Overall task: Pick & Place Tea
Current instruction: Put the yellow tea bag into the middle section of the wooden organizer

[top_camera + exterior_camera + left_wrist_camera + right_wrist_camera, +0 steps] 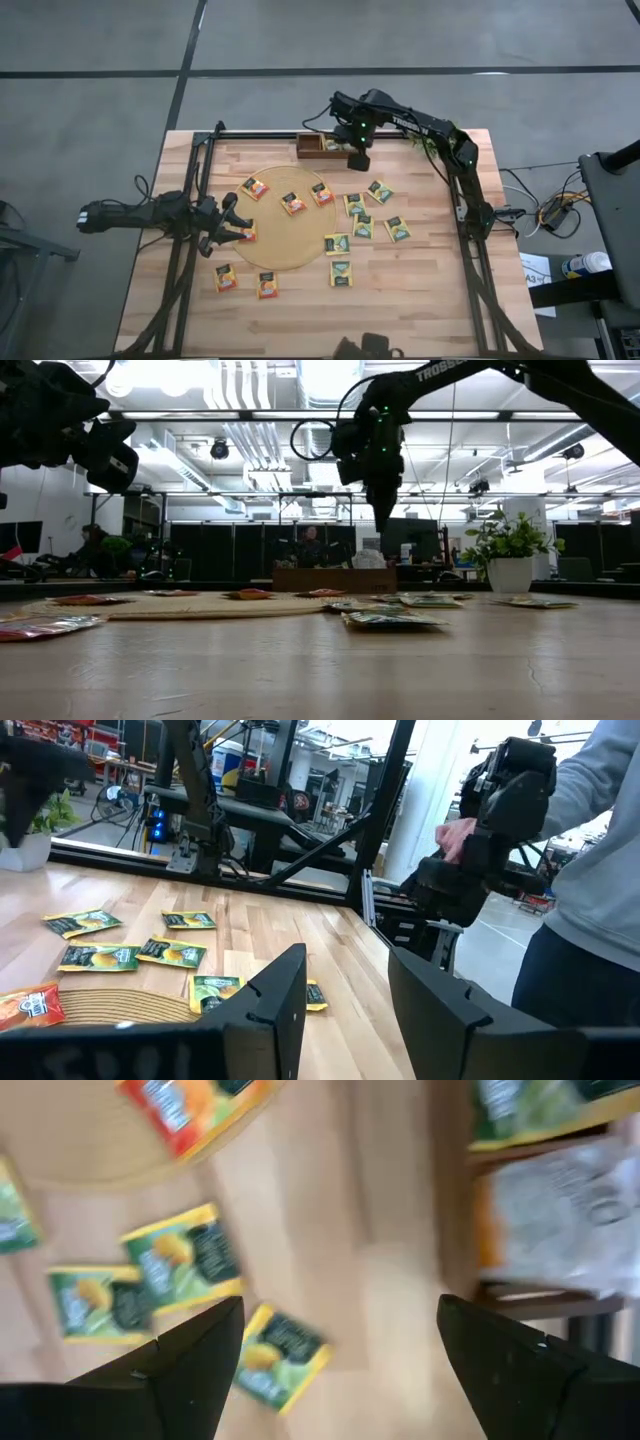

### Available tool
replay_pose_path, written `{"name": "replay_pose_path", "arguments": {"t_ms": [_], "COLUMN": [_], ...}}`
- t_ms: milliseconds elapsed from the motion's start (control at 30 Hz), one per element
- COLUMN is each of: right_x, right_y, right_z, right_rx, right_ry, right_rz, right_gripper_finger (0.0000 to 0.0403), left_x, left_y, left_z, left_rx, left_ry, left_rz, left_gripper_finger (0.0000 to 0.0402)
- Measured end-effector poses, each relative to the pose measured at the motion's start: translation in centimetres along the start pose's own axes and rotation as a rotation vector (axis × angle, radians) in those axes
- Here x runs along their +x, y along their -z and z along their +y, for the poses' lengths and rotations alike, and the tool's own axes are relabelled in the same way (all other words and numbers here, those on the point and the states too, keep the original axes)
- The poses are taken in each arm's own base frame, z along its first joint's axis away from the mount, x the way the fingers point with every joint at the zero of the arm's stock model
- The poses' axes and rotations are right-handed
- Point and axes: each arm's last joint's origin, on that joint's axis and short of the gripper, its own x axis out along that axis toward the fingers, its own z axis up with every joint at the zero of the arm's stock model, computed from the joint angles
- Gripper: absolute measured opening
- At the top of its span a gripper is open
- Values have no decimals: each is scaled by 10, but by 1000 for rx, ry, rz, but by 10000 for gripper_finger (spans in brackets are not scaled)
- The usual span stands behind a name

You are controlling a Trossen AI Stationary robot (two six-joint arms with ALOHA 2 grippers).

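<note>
Tea sachets lie flat around a round tan mat. Four orange ones rest on the mat. Several green-yellow ones lie on the wood to its right, and two orange ones lie near the front. A brown wooden tray stands at the far edge; a white sachet and a green one lie in its compartments. My right gripper hangs open, pointing down, above bare wood just in front of the tray. My left gripper waits open and level over the mat's left edge.
A potted plant stands at the table's far right corner. Black frame rails run along the left and right sides. A person in a grey sleeve stands beyond the table's near edge. Bare wood lies at the near right.
</note>
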Motion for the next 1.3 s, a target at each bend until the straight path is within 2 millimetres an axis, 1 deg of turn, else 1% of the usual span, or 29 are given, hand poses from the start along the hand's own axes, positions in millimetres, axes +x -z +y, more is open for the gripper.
{"name": "replay_pose_path", "arguments": {"t_ms": [100,200,300,400,467,567,633,733,900,1067,1167,1300], "right_x": [-3,-9,-17,-23,-26,-24,-18,-4,16,31,42,60], "right_y": [8,23,45,68,85,111,128,149,178,194,198,203], "right_z": [14,30,49,68,80,96,104,112,120,131,139,147], "right_rx": [-23,-42,-64,-96,-126,-157,-133,-124,-150,-217,-286,-330], "right_ry": [-19,-27,-18,-15,-8,2,-3,-52,-86,-105,-109,-94], "right_rz": [12,17,-14,-98,-149,-202,-224,-244,-197,-151,-137,-105], "right_gripper_finger": [329,329,329,329,329,329,329,329,329,329,329,329], "left_x": [0,0,0,0,0,0,0,0,0,0,0,0], "left_y": [0,0,0,0,0,0,0,0,0,0,0,0], "left_z": [0,0,0,0,0,0,0,0,0,0,0,0], "left_rx": [0,0,0,0,0,0,0,0,0,0,0,0], "left_ry": [0,0,0,0,0,0,0,0,0,0,0,0], "left_rz": [0,0,0,0,0,0,0,0,0,0,0,0], "left_gripper_finger": [138,138,138,138,138,138,138,138,138,138,138,138]}}
